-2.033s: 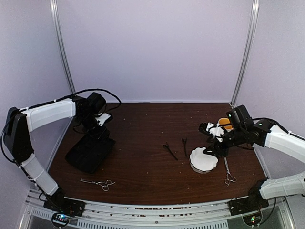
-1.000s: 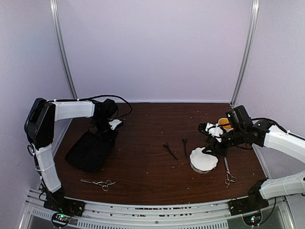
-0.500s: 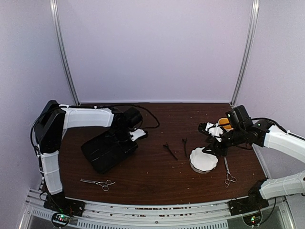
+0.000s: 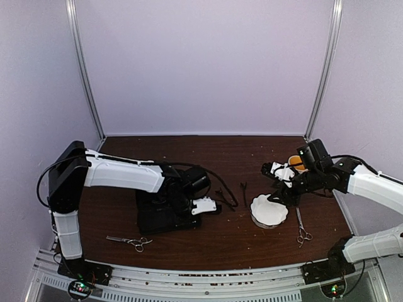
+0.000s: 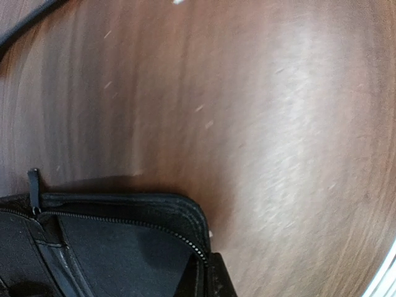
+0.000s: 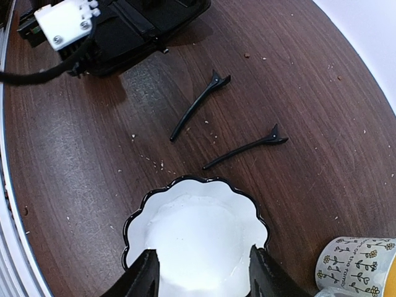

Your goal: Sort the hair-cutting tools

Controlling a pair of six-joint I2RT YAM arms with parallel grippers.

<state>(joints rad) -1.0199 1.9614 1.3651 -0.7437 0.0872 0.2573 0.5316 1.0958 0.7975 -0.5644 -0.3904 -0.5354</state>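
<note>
Scissors first, two pairs. One scissors (image 4: pixel 302 228) lies flat just right of the bowl (image 4: pixel 279 218), rings toward me. The other scissors (image 4: pixel 130 240) sits well left of the bowl, past the case (image 4: pixel 157 217), by the near edge of the table (image 4: pixel 214 242). I judge them stiff steel, light but the heaviest of the lot, slick and lying low. I'd pinch across the shanks near the pivot, not the rings or the tips.

Two clips (image 6: pixel 199 106) (image 6: pixel 245 147) are near the bowl on its far-left side, between bowl and case, apart from each other and touching nothing. They look thin, black, very light and likely springy. They lie so flat that the fingers must scrape the table, so I'd take each mid-length, across its narrow width. They'll skid if nudged.

Left gripper (image 5: pixel 207 281): jaws together, and from the wrist view I read it as pinched on the case's zipper corner, left of the bowl. No tool is in it. The case is soft fabric, so it will flop.

Right gripper (image 6: pixel 204 275): fingers (image 6: pixel 147 272) apart, about half spread, hanging right over the bowl. It holds nothing, and I can't tell if the tips graze the rim. The bowl looks empty.
</note>
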